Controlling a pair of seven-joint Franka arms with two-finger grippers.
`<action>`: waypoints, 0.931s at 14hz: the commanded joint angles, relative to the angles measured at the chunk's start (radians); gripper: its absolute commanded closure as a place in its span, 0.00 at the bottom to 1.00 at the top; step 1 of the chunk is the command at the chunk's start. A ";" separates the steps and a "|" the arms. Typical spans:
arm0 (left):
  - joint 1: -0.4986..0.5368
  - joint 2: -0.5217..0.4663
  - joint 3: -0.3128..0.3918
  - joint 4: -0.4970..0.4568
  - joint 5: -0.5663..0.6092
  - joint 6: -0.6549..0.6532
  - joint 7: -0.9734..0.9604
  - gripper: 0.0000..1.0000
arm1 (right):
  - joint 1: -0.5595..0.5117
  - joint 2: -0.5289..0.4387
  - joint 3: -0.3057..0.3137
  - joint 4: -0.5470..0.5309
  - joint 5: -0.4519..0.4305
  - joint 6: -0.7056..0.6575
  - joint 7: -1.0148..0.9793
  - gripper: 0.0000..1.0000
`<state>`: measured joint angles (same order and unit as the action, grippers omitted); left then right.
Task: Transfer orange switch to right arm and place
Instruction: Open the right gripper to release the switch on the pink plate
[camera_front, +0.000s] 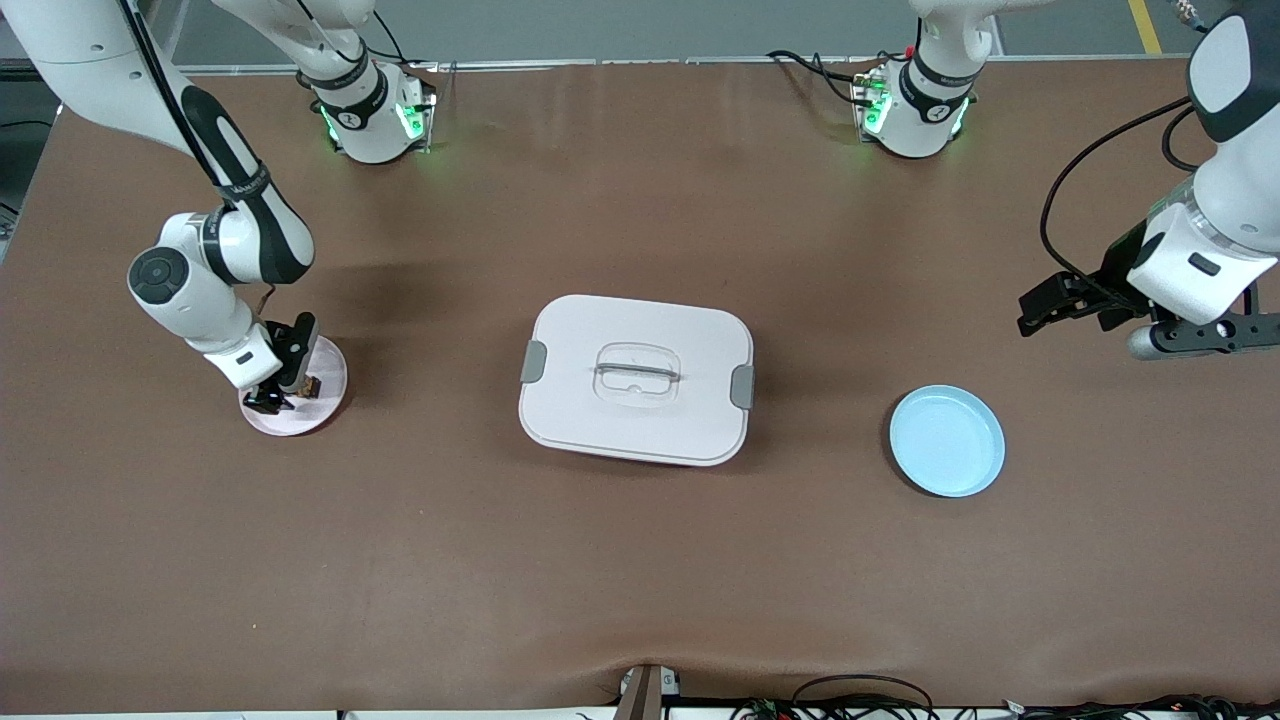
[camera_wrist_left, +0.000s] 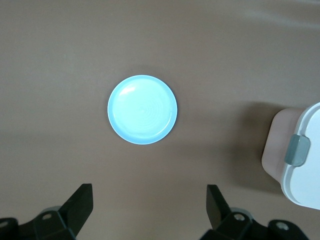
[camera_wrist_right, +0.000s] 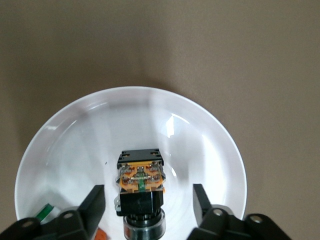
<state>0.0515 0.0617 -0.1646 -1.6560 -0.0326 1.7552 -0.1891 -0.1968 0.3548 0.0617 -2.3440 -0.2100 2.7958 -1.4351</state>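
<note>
R gripper (camera_front: 268, 392) sat low over pink plate (camera_front: 325, 395), frame mid-left; fingers apart, gripping nothing. Orange switch (camera_wrist_right: 141, 187) lay on plate betw. fingers, untouched. White lidded box (camera_front: 636, 379) at frame ctr. Blue plate (camera_front: 947, 441) lower right. L gripper (camera_wrist_left: 149, 207) up at right edge, wide open, empty, waiting.

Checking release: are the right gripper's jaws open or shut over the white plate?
Open. Right gripper fingers stand apart from the orange switch on the white plate.
</note>
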 joint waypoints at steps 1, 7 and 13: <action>-0.114 -0.019 0.117 0.001 0.011 -0.037 0.016 0.00 | -0.018 0.007 0.012 0.008 -0.025 0.004 0.004 0.00; -0.104 -0.016 0.113 0.002 0.013 -0.036 0.016 0.00 | -0.018 -0.023 0.018 0.049 -0.015 -0.148 0.085 0.00; -0.059 -0.017 0.074 0.004 0.013 -0.036 0.017 0.00 | 0.023 -0.152 0.027 0.092 -0.012 -0.496 0.507 0.00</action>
<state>-0.0243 0.0603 -0.0729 -1.6558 -0.0326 1.7375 -0.1889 -0.1823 0.2754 0.0850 -2.2368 -0.2105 2.3849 -1.0990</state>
